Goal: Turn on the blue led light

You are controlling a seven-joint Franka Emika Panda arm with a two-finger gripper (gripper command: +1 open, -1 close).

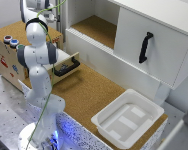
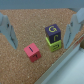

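Note:
The blue led light [image 1: 14, 43] is a small round button with a pale rim on top of the wooden box [image 1: 9, 62] at the exterior view's left, next to a red button [image 1: 7, 38]. My arm rises in front of that box, and its hand [image 1: 43, 12] is high at the top left, to the right of the buttons and apart from them. In the wrist view my gripper [image 2: 40, 40] is open with nothing between its fingers [image 2: 7, 30]. The blue light does not show in the wrist view.
Below the gripper, a pink cube [image 2: 32, 51] and a purple cube stacked on a yellow-green one [image 2: 54, 37] sit on cork near a white edge. A drawer with a black handle [image 1: 67, 66] stands open. A white tray [image 1: 128, 119] and a cabinet door handle [image 1: 145, 47] are on the right.

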